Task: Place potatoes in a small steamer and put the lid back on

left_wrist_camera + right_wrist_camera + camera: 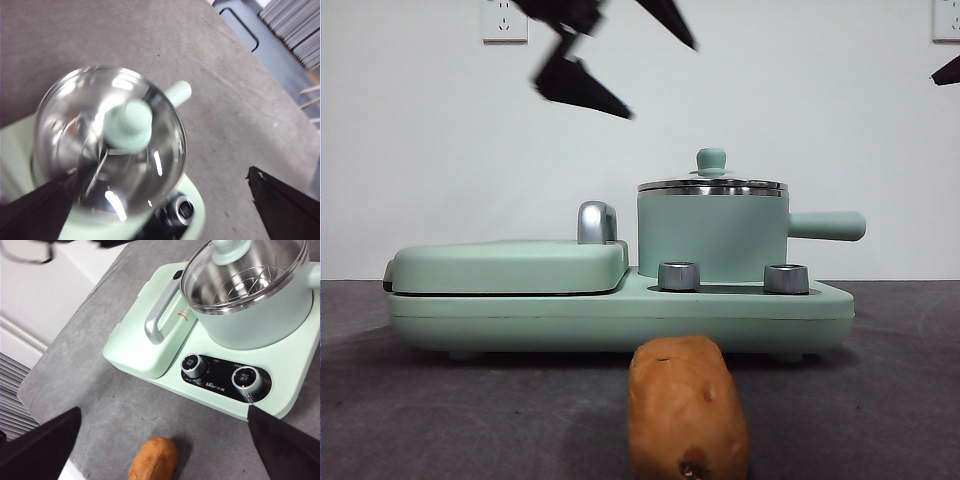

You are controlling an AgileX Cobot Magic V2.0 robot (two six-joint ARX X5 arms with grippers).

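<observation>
Left gripper [610, 65] hanging in the air at about 10 o'clock from the lid [712, 184] in the front view, jaws spread wide, holding nothing and touching nothing; seen from its own wrist camera, tilted toward the lid [107, 145] with the mint-green knob [128, 125] ahead of and well beyond the two black jaws. Arm reaching in from the top edge of the front view, tilted downward toward the pot. Right gripper [162, 450] also wide apart and empty, raised above the table, showing in the front view only as a black tip at the upper right corner. Lid seated on the small steamer [712, 235], steel rim against steel rim, glass showing the rack inside in the right wrist view. Steamer [260, 315] standing on the right half of the mint-green cooker base [620, 315], its straight handle [827, 225] pointing to 3 o'clock, two knobs [732, 277] just below it. Flat grill plate cover [510, 265] at 9 o'clock from the steamer, steel handle [596, 222] between them. Potato [686, 408] lying on the grey table [440, 420] at 6 o'clock from the cooker, close to its front edge, apart from both grippers, dark spot on the near end.
</observation>
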